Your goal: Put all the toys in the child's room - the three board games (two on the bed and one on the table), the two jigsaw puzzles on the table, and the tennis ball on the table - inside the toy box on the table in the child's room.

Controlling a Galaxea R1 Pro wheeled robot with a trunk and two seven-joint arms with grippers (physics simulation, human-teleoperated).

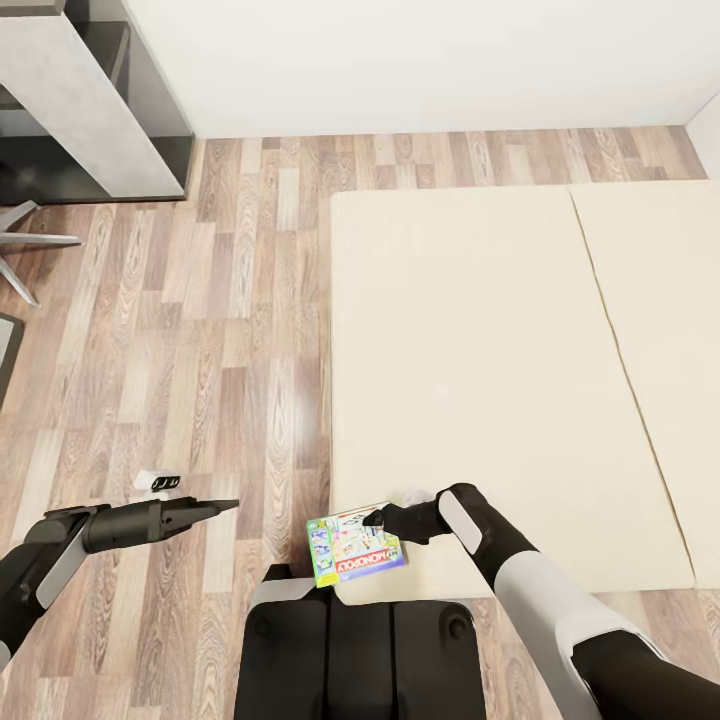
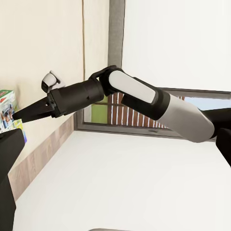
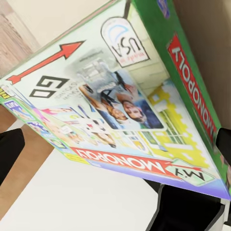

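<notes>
Wood-plank floor (image 1: 230, 330), beige bed (image 1: 470, 380); right tool (image 1: 372, 520) grips board game (image 1: 355, 545); left tool (image 1: 225, 506) narrow.

Domestic bedroom, simulator-rendered; indicated by wood-plank floor (image 1: 240, 330), plain white wall (image 1: 420, 60), low bed with beige two-part mattress (image 1: 480, 380); pale grey worktop (image 1: 75, 100) over dark cabinet unit (image 1: 150, 90) in corner; board game box (image 1: 355, 545) at bed edge.

Left hand (image 1: 228, 505) open; right hand (image 1: 372, 519) clamped.
</notes>
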